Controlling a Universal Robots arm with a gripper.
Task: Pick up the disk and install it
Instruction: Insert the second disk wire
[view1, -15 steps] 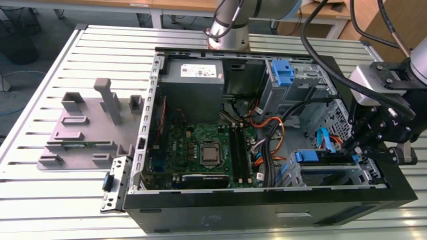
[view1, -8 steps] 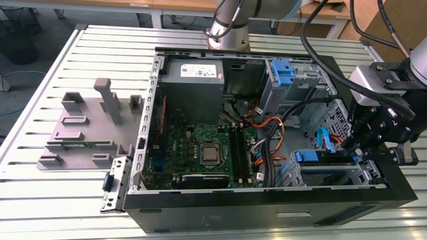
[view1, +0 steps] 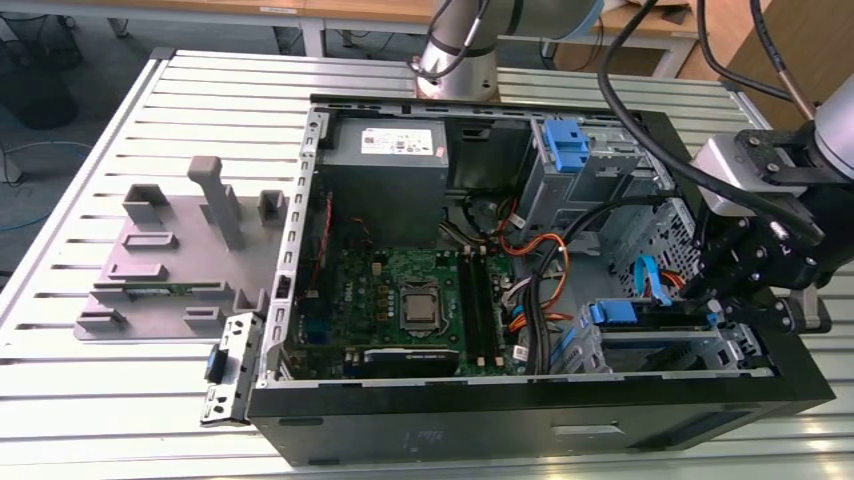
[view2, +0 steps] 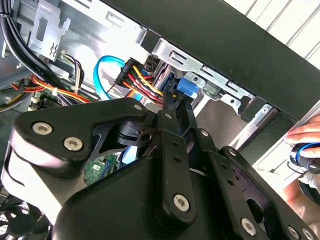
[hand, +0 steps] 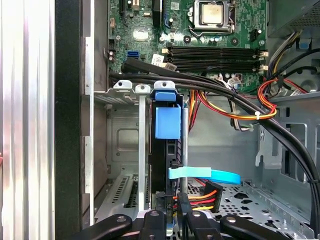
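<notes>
I am the gripper (view1: 714, 300), hanging over the open computer case (view1: 534, 420) at the exterior view's right, above the drive cage (view1: 674, 345) in the case's near corner. The disk (hand: 167, 150) stands on edge in that cage, slid down between the metal cage walls, its blue rail tab (hand: 167, 121) showing at the end that faces the motherboard (view1: 400, 300). In the first wrist view my fingertips (hand: 172, 220) sit at the disk's other end, one on each side of its thin edge, right where the light-blue data cable (hand: 205, 174) and the bundle of red, yellow and black power wires (hand: 197, 200) meet it. In the second wrist view my fingers (view2: 175, 112) converge close together toward the blue tab (view2: 187, 86), but whether my jaws are pressing on the disk or only flank it, I cannot tell. A person's hand (view2: 305, 132) is off beyond the case wall, away from it.
</notes>
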